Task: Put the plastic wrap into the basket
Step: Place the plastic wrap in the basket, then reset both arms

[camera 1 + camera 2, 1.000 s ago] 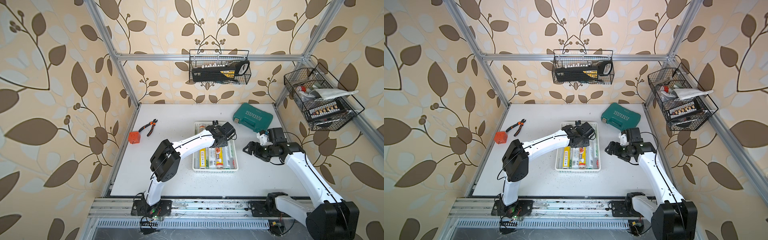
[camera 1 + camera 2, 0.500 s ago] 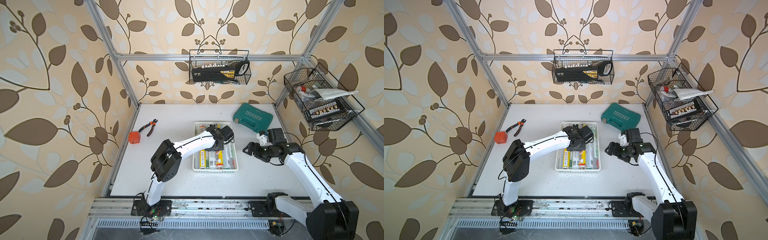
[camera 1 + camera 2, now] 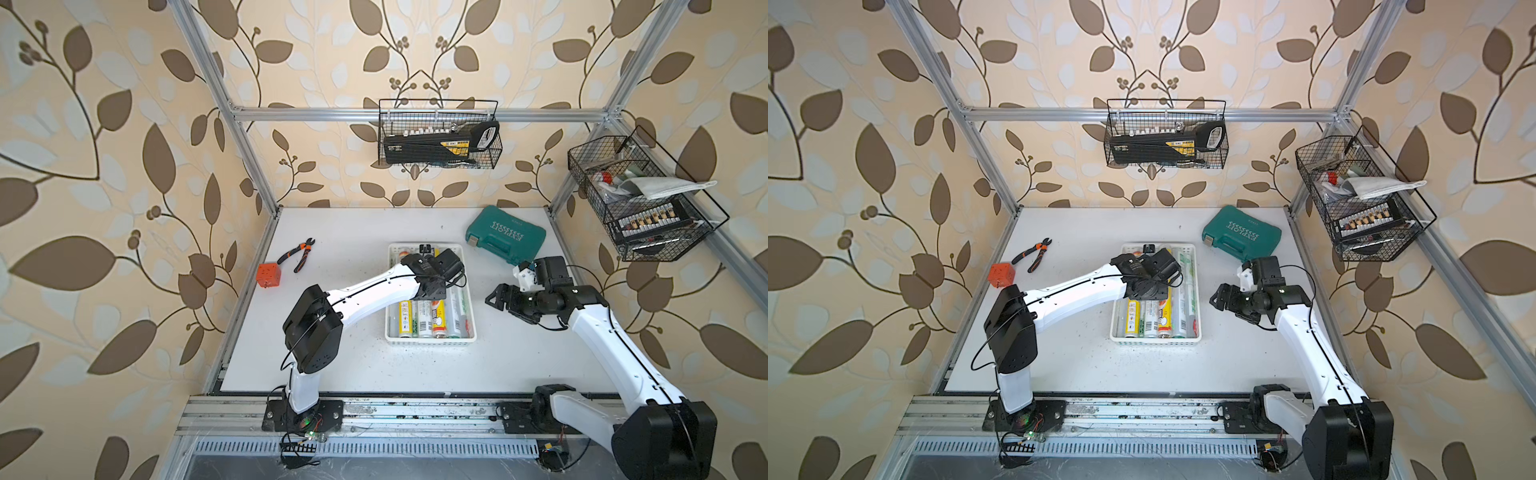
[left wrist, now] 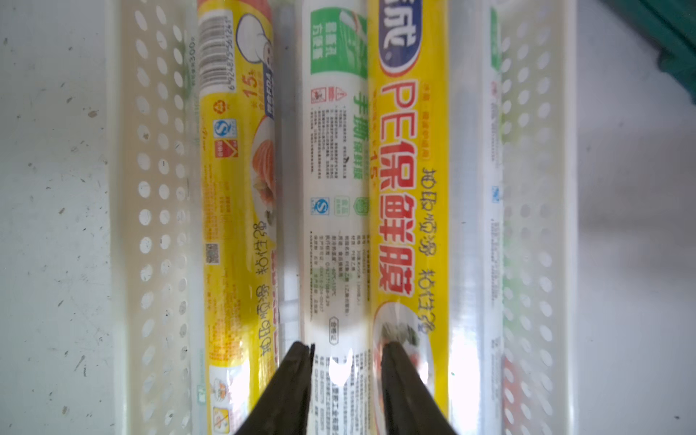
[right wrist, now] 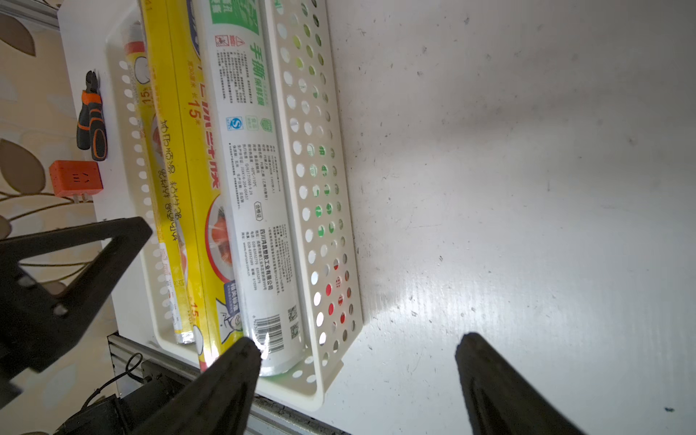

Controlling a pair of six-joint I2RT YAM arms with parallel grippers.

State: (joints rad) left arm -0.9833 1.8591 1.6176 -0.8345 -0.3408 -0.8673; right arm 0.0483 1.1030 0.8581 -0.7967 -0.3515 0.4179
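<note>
Plastic wrap lies inside the basket, the slender rolls packed side by side and running near to far along its length. The white basket sits about mid-worktop, with round holes along its walls.

In the left wrist view four rolls show clearly:
- a yellow roll with a barcode
- a white roll with green print
- a yellow roll with big red characters
- a clear roll against the perforated wall

The left arm reaches over the far half of the basket, and the left pincer points down into it. Its two dark fingers stand on either flank of the white roll with green print, which rests among the others. Whether they press the roll or merely straddle it I cannot tell.

The right pincer hovers over bare worktop just right of the basket, apart from it. Its fingers are spread wide and nothing is between them; the right wrist view shows the basket's corner, a roll's end and the white surface in the gap.

A teal tool case lies at the far right of the worktop. Orange-handled pliers and an orange cube sit at the far left. Two black wire baskets hang above, one on the far wall and one on the right wall.
</note>
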